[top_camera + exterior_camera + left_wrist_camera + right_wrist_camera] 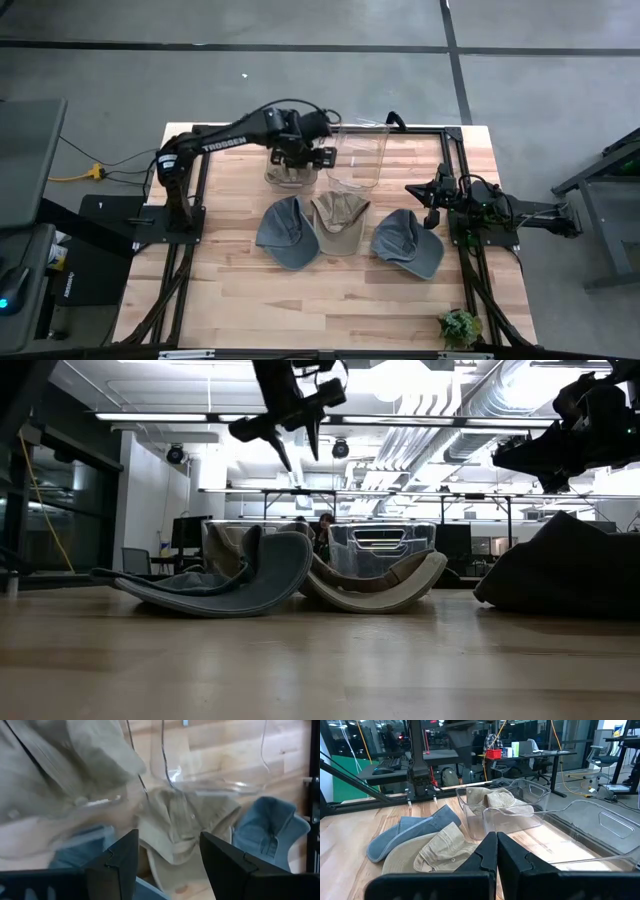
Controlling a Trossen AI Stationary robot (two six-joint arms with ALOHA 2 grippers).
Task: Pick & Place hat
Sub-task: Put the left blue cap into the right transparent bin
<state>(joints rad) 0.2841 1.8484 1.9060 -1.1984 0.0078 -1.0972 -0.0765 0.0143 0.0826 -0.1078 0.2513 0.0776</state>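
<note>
A tan hat (288,176) lies inside the left one of two clear bins; in the left wrist view this hat (60,765) fills the upper left. My left gripper (297,154) (168,837) hovers above that bin, open and holding nothing. Three more hats rest on the table in a row: a blue-grey one (285,235), a tan one (338,221) (180,825) and a second blue-grey one (408,243). My right gripper (431,195) (496,839) waits shut near the table's right edge, above the right blue-grey hat.
The second clear bin (358,162) (517,815) stands beside the first and holds nothing. A black frame (455,150) runs round the table. A small green plant (460,327) sits at the near right corner. Bare wood lies in front of the hats.
</note>
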